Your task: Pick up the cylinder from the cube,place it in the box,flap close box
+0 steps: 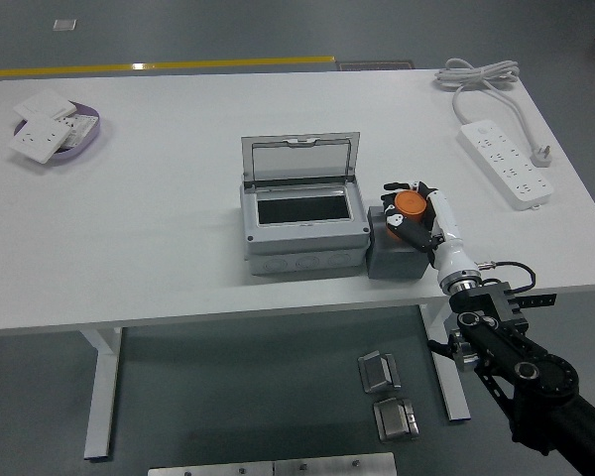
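An orange cylinder (411,205) stands on a dark grey cube (397,254) just right of the grey box (302,233). The box's clear flap lid (299,159) stands open and upright at its back, and its dark inside shows empty. My right hand (414,212) comes in from the lower right and its black and white fingers (403,227) are curled around the cylinder on top of the cube. My left arm is out of view.
A white power strip (507,162) with its coiled cable lies at the back right. A purple-rimmed tray (91,136) of white socket plates (42,139) sits at the back left. Metal parts (380,370) lie on the floor below the table.
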Motion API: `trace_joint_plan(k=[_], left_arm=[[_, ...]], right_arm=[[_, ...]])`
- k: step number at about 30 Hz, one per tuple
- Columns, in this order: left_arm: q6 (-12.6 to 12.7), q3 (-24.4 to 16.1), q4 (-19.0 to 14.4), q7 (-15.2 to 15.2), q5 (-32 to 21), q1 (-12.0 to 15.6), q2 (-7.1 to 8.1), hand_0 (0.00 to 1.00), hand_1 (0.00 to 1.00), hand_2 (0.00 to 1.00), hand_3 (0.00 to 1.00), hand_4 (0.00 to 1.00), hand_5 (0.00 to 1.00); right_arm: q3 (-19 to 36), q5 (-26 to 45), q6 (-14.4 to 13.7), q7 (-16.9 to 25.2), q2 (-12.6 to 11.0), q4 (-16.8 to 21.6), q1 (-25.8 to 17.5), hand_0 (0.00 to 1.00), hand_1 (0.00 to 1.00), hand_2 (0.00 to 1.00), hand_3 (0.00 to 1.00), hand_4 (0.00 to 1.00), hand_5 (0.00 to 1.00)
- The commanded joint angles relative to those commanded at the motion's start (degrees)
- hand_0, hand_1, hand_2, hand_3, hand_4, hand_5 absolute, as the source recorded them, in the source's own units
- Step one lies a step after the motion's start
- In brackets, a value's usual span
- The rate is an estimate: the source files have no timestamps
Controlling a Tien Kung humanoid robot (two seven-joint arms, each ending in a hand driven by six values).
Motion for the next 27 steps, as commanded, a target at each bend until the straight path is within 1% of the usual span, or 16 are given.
trace_joint_plan(k=[5, 6, 10, 12, 15, 18, 20, 22, 23, 24, 27], left_arm=[[0.0, 0.1, 0.0, 0.0, -0.1, 0.0, -0.01, 0.610, 0.629, 0.621, 0.665, 0.683, 0.301], [0.0, 0.1, 0.0, 0.0, -0.1, 0.0, -0.01, 0.610, 0.629, 0.621, 0.665, 0.683, 0.301], [0.0, 0.0, 0.0, 0.1, 0.0, 0.1, -0.01, 0.610, 0.629, 0.621, 0.665, 0.683, 0.301], [0.0, -0.1, 0.0, 0.2, 0.1, 0.1, -0.02, 0.610, 0.629, 0.621, 0.665, 0.683, 0.301], [0.1, -0.3, 0.0, 0.3, 0.2, 0.2, -0.03, 0.610, 0.629, 0.621, 0.665, 0.683, 0.301], [0.1, -0.5, 0.0, 0.4, 0.4, 0.2, 0.02, 0.610, 0.629, 0.621, 0.665, 0.683, 0.301], [0.1, -0.5, 0.0, 0.4, 0.5, 0.2, 0.10, 0.610, 0.629, 0.621, 0.665, 0.683, 0.301], [0.1, -0.7, 0.0, 0.4, 0.7, 0.2, 0.20, 0.610, 0.629, 0.621, 0.665, 0.683, 0.301], [0.1, -0.7, 0.0, 0.5, 0.7, 0.2, 0.24, 0.610, 0.629, 0.621, 0.665, 0.683, 0.301], [0.1, -0.8, 0.0, 0.5, 0.8, 0.2, 0.29, 0.610, 0.628, 0.621, 0.665, 0.682, 0.302], [0.1, -1.1, 0.0, 0.6, 1.1, 0.2, 0.50, 0.610, 0.628, 0.621, 0.665, 0.682, 0.302]], right_arm=[[-0.2, -0.7, -0.9, 0.0, -0.8, 1.2, 0.9, 0.542, 0.514, 0.474, 0.467, 0.226, 0.002], [-0.3, -1.0, -1.1, -0.2, -1.0, 1.6, 1.2, 0.529, 0.511, 0.470, 0.463, 0.225, 0.002], [-1.2, -3.1, -1.8, -1.8, -2.0, 4.4, 2.8, 0.529, 0.511, 0.470, 0.463, 0.225, 0.002], [-2.2, -4.8, -2.3, -3.1, -2.4, 6.0, 3.9, 0.519, 0.509, 0.469, 0.460, 0.223, 0.002], [-5.1, -8.2, -3.1, -6.1, -2.5, 7.9, 6.5, 0.519, 0.509, 0.469, 0.460, 0.223, 0.002], [-8.6, -12.6, -3.6, -9.9, -1.9, 8.4, 9.8, 0.513, 0.501, 0.466, 0.456, 0.223, 0.002], [-11.0, -15.6, -3.1, -12.6, -1.2, 8.1, 12.1, 0.513, 0.501, 0.466, 0.456, 0.223, 0.002], [-13.5, -19.5, -1.8, -15.8, -0.4, 7.5, 14.7, 0.513, 0.501, 0.466, 0.456, 0.223, 0.002], [-14.7, -21.3, -1.1, -17.3, 0.0, 7.1, 15.8, 0.513, 0.501, 0.466, 0.456, 0.223, 0.002], [-15.7, -22.8, -0.2, -18.6, 0.3, 6.8, 16.9, 0.458, 0.464, 0.463, 0.453, 0.221, 0.002], [-19.4, -29.3, 3.2, -24.0, 2.0, 4.9, 20.8, 0.458, 0.464, 0.463, 0.453, 0.221, 0.002]])
